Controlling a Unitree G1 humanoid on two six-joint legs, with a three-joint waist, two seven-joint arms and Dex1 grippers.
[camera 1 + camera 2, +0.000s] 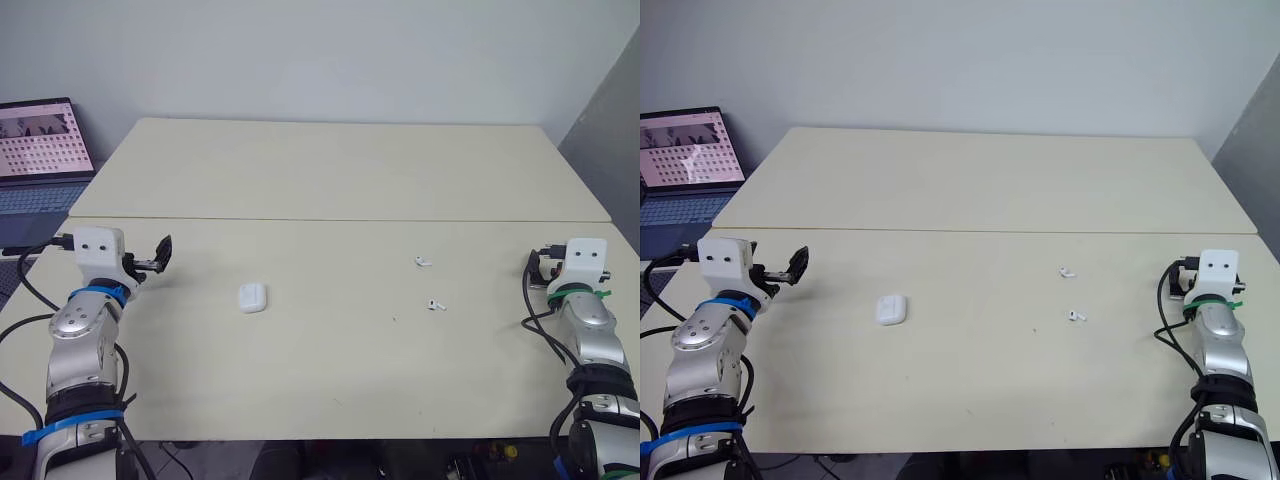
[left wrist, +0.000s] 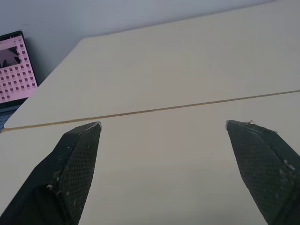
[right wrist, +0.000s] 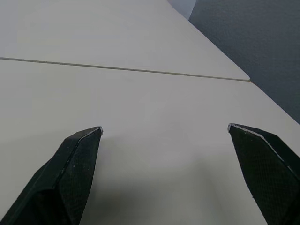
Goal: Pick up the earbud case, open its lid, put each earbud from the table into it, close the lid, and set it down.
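Observation:
A white earbud case [image 1: 252,297], lid closed, lies flat on the cream table, left of centre. Two small white earbuds lie apart to its right: one [image 1: 424,262] farther back, the other [image 1: 436,305] nearer the front. My left gripper [image 1: 160,254] hovers near the table's left side, well left of the case, open and empty; its wrist view shows both fingers [image 2: 77,154] spread wide over bare tabletop. At the right edge my right gripper [image 3: 164,127] is open too, with nothing between its fingers [image 3: 79,154], some way right of the earbuds.
An open laptop [image 1: 40,150] stands off the table's far left corner. A seam [image 1: 340,219] runs across the table [image 1: 340,170] between its two halves. A grey wall panel [image 1: 610,110] rises at the far right.

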